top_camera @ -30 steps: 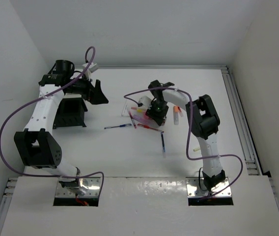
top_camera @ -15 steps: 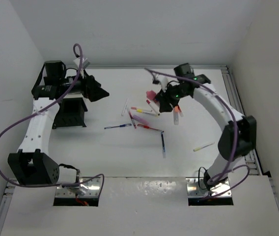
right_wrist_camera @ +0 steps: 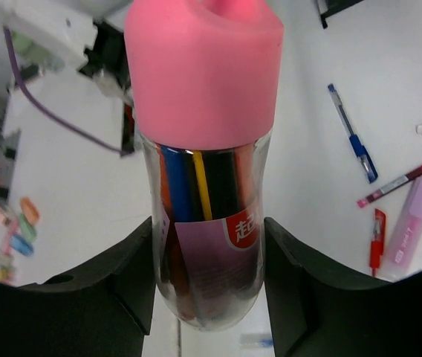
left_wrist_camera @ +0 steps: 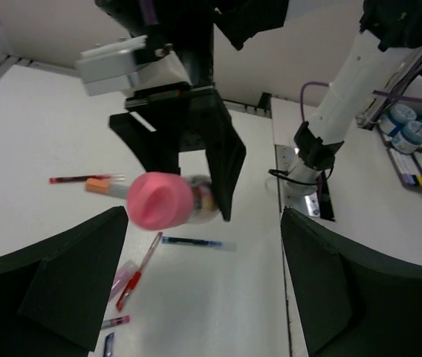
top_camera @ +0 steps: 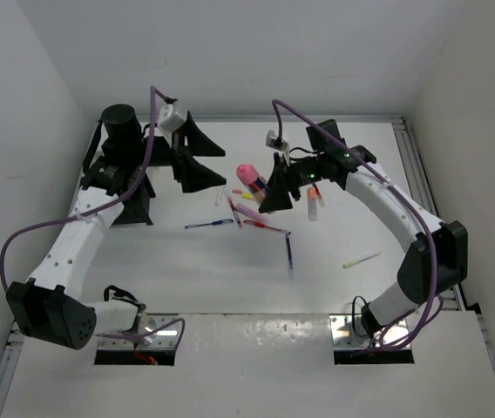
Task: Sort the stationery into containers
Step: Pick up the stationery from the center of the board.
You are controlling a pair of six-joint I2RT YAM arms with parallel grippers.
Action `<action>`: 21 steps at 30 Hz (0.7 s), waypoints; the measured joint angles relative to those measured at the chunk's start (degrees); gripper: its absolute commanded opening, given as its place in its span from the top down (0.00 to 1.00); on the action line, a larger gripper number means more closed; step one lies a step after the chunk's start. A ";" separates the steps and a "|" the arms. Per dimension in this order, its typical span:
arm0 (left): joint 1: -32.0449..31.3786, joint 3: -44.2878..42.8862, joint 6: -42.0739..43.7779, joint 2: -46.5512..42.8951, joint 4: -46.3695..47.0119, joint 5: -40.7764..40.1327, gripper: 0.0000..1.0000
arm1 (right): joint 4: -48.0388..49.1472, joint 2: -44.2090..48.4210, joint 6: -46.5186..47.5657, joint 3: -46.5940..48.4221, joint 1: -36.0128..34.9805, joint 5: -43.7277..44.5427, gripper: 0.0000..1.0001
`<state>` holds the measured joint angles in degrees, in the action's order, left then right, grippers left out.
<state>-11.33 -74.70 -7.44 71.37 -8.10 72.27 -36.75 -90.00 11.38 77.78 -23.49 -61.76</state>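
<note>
Clamping the lower body of a pink-capped clear tube (right_wrist_camera: 205, 186), the right gripper (right_wrist_camera: 207, 286) presses one finger to each side, level with the purple label. The tube hangs in the air over the far middle of the table (top_camera: 186, 274). Its pink cap (top_camera: 246, 171) points toward the left gripper (top_camera: 214, 164), whose fingers stand wide apart and clear of it.

Coloured pens are packed inside. I judge the tube light, stiff and smooth. Its round plastic wall could twist or slide between flat pads, so the clear body is the safer hold, and the cap may only be pressed on.

Loose stationery lies mid-table: a blue pen (top_camera: 210, 225), a red pen (top_camera: 265, 225) and a pink block (right_wrist_camera: 411, 216).

The black organizer (top_camera: 134, 202), near the far left corner, is mostly covered by the left arm, so its compartments cannot be read. No white bin can be made out. The tube's base is hidden behind the fingers, and the left wrist view blurs the tube.
</note>
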 measured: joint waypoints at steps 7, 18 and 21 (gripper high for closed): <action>-2.47 5.09 -18.27 3.04 15.17 -6.05 0.11 | 22.73 0.02 -20.74 -1.49 -0.68 1.09 1.00; -3.08 3.82 -36.39 9.60 27.82 -12.74 0.14 | 39.23 -0.04 -33.31 -1.97 -2.21 4.55 1.00; -3.37 2.69 -39.54 10.08 31.36 -13.57 0.17 | 39.95 -0.13 -33.94 -1.95 -2.64 4.72 1.00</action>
<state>-14.70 -72.01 -46.98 81.45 23.27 58.70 3.20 -90.13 -22.57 75.83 -26.13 -57.04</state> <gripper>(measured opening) 0.855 0.514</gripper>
